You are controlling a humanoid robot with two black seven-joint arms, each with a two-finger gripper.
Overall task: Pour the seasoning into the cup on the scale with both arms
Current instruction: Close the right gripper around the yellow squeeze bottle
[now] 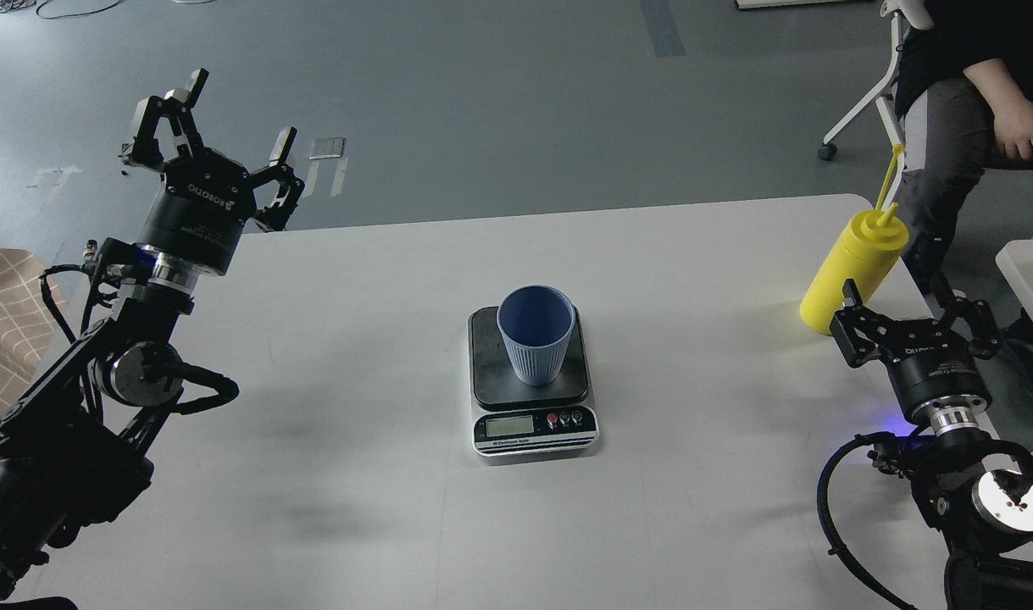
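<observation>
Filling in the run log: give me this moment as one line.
phase: reach | right tool: open, beside seasoning bottle | left tool: open, raised | cup: on scale

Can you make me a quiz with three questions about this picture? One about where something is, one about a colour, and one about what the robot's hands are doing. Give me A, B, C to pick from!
1. Where is the cup?
A. On the scale
B. On the floor
C. In a gripper

2. What colour is the squeeze bottle?
A. Red
B. Yellow
C. Green

3. What is the right gripper doing?
A. Squeezing the bottle
B. Lifting the cup
C. Open beside the bottle's base, holding nothing

Answers:
1 A: the blue cup stands upright on the scale's dark platform.
2 B: the bottle, nozzle and cap stick are all yellow.
3 C: its fingers are spread and nothing is between them. The left gripper is open too, far off to the left.
</observation>
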